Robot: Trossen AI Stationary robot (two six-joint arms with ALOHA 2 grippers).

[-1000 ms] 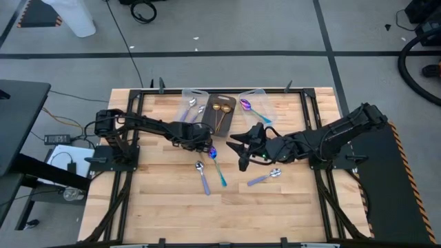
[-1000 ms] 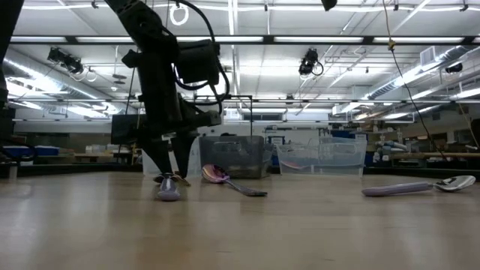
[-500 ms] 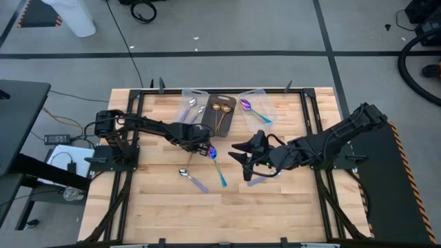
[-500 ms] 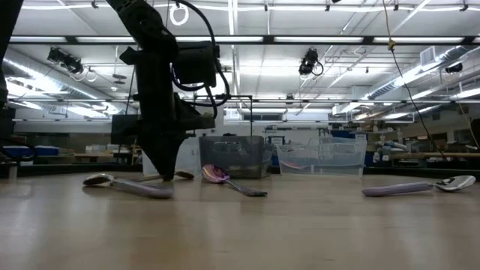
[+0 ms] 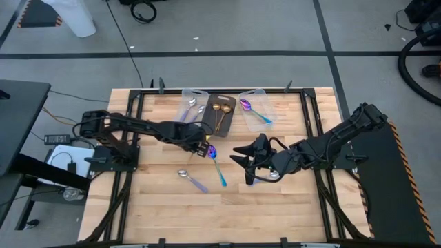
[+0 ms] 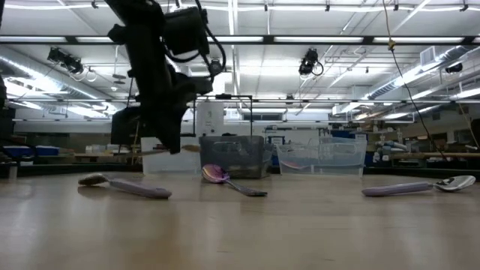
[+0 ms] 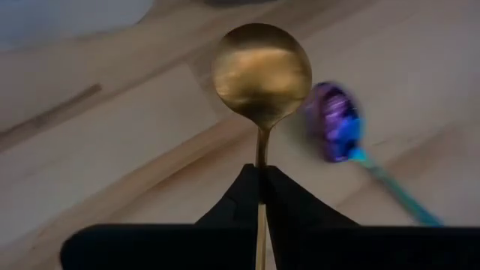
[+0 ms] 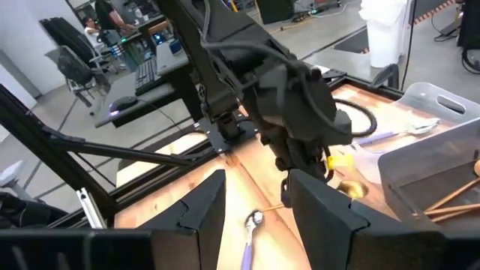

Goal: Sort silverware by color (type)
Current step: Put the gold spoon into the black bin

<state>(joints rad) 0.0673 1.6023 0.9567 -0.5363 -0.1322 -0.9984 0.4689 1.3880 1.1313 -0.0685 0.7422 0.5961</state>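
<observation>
A gold spoon [image 7: 262, 71], on the table a second ago, is now pinched by its handle in the closed left gripper [image 7: 259, 180] and lifted, ready for the dark bin [image 5: 221, 114] at twelve o'clock, while the right gripper [image 5: 248, 169] is held open over a lavender-handled spoon [image 6: 416, 187].

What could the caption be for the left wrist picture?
Left end effector shut on a gold spoon, teal-handled spoon lying beyond.
</observation>
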